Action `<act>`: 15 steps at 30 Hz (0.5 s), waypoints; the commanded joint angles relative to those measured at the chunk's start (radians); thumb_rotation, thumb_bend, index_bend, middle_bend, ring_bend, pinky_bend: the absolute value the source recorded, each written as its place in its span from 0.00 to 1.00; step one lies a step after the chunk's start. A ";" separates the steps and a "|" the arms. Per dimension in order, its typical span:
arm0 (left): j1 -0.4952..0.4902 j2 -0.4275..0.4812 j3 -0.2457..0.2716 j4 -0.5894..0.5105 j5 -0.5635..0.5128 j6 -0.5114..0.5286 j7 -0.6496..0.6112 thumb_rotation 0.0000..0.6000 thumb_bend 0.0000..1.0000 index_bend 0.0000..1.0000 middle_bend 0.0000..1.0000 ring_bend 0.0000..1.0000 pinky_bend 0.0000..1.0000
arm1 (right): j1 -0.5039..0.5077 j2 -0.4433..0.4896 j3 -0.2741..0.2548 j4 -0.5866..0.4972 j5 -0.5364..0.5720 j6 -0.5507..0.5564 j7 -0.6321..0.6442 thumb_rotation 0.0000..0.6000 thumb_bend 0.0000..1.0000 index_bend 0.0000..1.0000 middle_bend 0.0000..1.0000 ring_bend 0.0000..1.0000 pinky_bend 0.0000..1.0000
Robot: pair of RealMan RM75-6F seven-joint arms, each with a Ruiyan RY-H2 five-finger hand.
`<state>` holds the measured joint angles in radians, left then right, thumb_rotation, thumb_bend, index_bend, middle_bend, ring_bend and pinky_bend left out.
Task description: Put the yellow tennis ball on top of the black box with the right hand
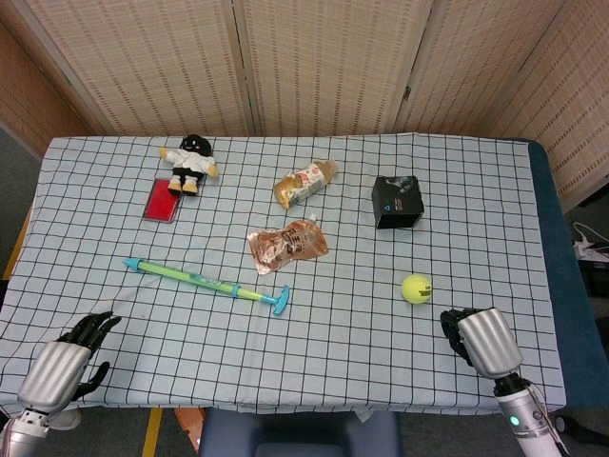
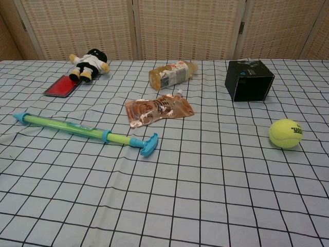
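Note:
The yellow tennis ball (image 1: 416, 288) (image 2: 286, 133) lies on the checked cloth at the right. Beyond it stands the black box (image 1: 397, 201) (image 2: 249, 80), upright, with nothing on top. My right hand (image 1: 483, 340) hovers near the front right edge, a short way in front of and right of the ball, not touching it. It holds nothing, and only the dark fingers (image 1: 451, 324) on its left side show past its silver back. My left hand (image 1: 61, 367) hovers at the front left corner, empty, fingers apart. The chest view shows neither hand.
A green and blue water pump toy (image 1: 205, 284) lies left of centre. A brown pouch (image 1: 286, 245) and a lying bottle (image 1: 304, 181) sit mid-table. A plush doll (image 1: 190, 162) and a red flat case (image 1: 162, 199) are at the back left.

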<state>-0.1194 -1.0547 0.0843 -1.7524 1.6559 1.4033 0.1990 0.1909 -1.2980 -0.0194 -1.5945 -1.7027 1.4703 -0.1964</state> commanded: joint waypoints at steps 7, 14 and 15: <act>-0.001 0.003 0.002 0.000 0.004 -0.002 -0.010 1.00 0.43 0.15 0.11 0.12 0.47 | 0.020 0.058 0.006 -0.232 0.205 -0.188 -0.301 1.00 0.97 0.98 0.82 0.87 1.00; -0.001 0.004 0.004 0.001 0.010 -0.001 -0.015 1.00 0.43 0.14 0.11 0.12 0.47 | 0.039 0.040 0.018 -0.294 0.371 -0.258 -0.448 1.00 0.97 0.98 0.83 0.87 1.00; -0.001 0.004 0.004 0.001 0.010 -0.002 -0.014 1.00 0.43 0.14 0.11 0.12 0.47 | 0.045 0.039 0.019 -0.301 0.398 -0.272 -0.467 1.00 0.97 0.98 0.83 0.88 1.00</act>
<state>-0.1206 -1.0507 0.0883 -1.7519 1.6664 1.4012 0.1849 0.2212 -1.2544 -0.0063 -1.8695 -1.3620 1.2358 -0.6142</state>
